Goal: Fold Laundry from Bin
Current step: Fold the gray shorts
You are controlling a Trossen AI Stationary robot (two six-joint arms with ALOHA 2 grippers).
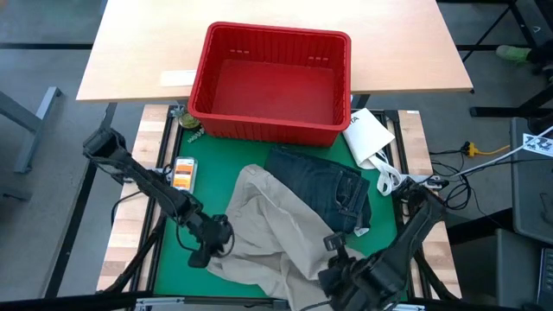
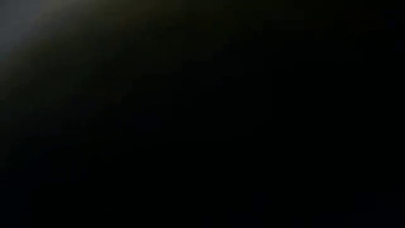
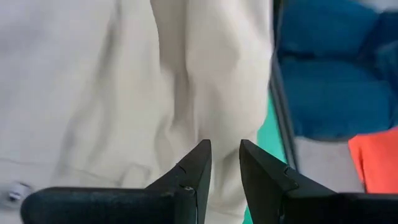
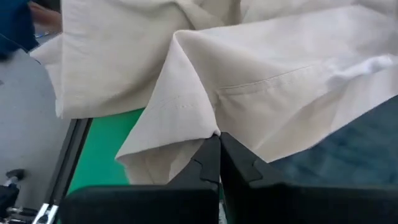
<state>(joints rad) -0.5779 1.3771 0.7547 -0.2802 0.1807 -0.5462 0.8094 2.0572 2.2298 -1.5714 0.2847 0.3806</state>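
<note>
Two garments lay on the green mat (image 1: 168, 250) in front of the red bin (image 1: 272, 82): tan khaki trousers (image 1: 263, 229), rumpled and spread toward the near edge, and dark blue jeans (image 1: 333, 190) just beside them on the right, with the khaki overlapping their left edge. The bin stood farther back, at the edge of the light wooden tabletop (image 1: 138, 43), and showed only its bare red floor from above.

At the near right of the trousers, the right gripper (image 4: 219, 138) had its fingers pressed together on a corner of the tan cloth, which rose in a fold from the point of the pinch. The left gripper (image 3: 225, 149) sat at the near left edge of the trousers with its fingers (image 3: 196, 165) a narrow gap apart; tan cloth filled the view just beyond the tips, but whether any of it was caught between them could not be told.

To the right of the bin lay a white packet (image 1: 367, 134), touching the bin's corner. An orange and white object (image 1: 182, 172) rested on the mat's left side, apart from the clothes. The low camera gave only darkness.
</note>
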